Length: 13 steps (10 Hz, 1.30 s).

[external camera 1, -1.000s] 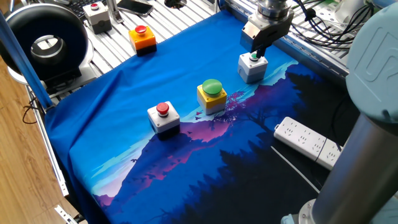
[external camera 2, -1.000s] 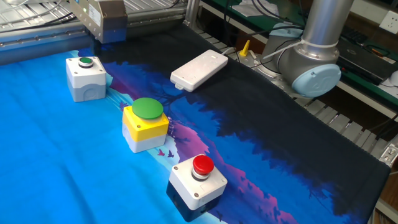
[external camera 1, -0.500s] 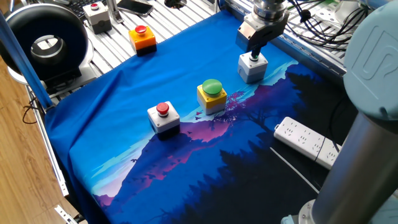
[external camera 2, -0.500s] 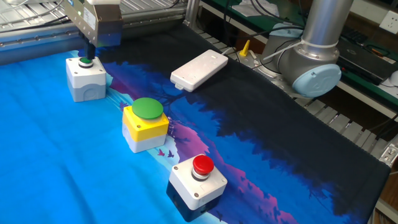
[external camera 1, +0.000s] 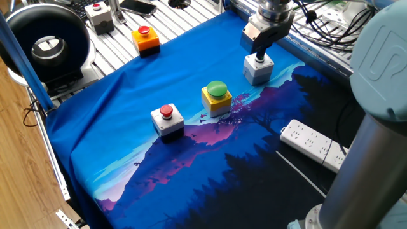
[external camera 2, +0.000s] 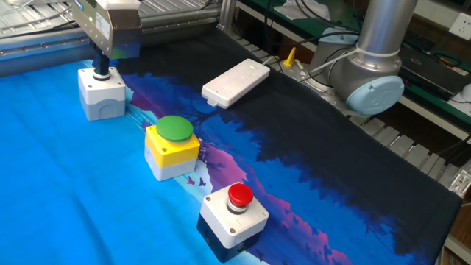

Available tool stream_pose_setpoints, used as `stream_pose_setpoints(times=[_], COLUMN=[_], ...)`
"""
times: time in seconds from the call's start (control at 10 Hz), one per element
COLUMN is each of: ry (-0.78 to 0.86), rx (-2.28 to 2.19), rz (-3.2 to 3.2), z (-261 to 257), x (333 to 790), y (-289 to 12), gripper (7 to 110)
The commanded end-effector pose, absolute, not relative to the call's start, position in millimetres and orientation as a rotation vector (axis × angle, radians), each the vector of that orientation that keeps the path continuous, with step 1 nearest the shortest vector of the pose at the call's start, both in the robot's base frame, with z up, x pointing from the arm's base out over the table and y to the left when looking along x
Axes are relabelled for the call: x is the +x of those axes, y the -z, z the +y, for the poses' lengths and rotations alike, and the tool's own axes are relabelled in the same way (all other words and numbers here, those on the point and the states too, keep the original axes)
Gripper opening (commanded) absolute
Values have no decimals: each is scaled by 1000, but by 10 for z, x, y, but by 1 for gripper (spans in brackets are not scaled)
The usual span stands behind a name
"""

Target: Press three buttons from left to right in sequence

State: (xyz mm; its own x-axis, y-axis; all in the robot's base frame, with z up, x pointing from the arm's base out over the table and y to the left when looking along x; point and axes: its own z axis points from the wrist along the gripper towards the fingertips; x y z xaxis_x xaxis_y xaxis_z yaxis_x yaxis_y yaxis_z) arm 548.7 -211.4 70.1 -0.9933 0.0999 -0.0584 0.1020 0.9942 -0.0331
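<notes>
Claw [external camera 2: 101,71] directly above grey-white box [external camera 2: 102,96], tip on its small green button | finger gap: cannot tell | worktop [external camera 1: 114,127] blue-clothed.

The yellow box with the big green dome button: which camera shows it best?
The other fixed view shows the yellow box with the big green dome button best: it sits close and large, so the dome, the yellow body and the pale base are all plain. One fixed view shows the same box whole but smaller, mid-cloth.
</notes>
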Motion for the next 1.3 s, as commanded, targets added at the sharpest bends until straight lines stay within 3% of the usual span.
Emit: stream_pose_setpoints(times=[0.0,1.2], ry=[34,21], rx=[148,123], rz=[3075,3083], z=[-2124,-2093], x=[5518,5460], y=[-653,-829], gripper=[7,7])
